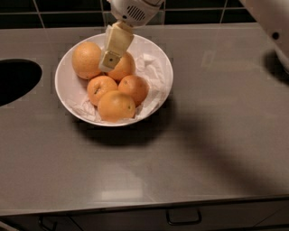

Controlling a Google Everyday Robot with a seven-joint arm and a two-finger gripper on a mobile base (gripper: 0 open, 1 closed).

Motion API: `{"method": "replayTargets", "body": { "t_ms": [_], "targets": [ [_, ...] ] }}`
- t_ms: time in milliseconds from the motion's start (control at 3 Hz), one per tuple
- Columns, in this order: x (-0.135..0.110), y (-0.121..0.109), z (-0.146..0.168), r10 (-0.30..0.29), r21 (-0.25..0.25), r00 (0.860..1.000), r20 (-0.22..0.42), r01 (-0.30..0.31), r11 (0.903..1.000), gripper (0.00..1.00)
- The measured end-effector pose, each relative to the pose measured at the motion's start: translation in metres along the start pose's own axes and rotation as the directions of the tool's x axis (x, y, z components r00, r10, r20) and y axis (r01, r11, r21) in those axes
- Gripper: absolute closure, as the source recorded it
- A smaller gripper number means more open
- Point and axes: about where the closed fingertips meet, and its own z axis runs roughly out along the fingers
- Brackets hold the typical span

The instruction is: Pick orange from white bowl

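The white bowl point(156, 58), lined with crumpled white paper, sits on the grey counter left of centre and holds several oranges. The orange point(86, 59), the largest and palest, lies at the bowl's back left. Smaller, deeper-orange ones lie at the back middle point(124, 67), the centre point(101, 89), the right point(134, 88) and the front point(116, 106). My gripper point(108, 62) comes down from the top edge, tilted. Its tip hangs over the gap between the large orange and the back-middle one, partly covering the latter.
A dark round opening point(16, 81) is set into the counter at the left. A large white shape point(271, 22) fills the top right corner. Black tiles point(203, 13) run along the back. A drawer handle point(183, 217) shows below the front edge.
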Motion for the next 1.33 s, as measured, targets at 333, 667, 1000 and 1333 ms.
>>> {"method": "replayTargets", "body": {
  "t_ms": [333, 667, 1000, 1333],
  "targets": [
    [-0.004, 0.001, 0.026, 0.003, -0.090, 0.998, 0.067, 0.003, 0.9960, 0.00],
    [-0.006, 0.002, 0.028, 0.011, -0.089, 0.997, 0.071, -0.005, 0.9961, 0.00],
    [-0.009, 0.006, 0.035, 0.079, -0.054, 0.993, 0.091, -0.074, 0.9958, 0.00],
    [-0.010, 0.029, 0.052, 0.225, -0.016, 0.967, 0.120, -0.224, 0.9744, 0.00]
  ]
}}
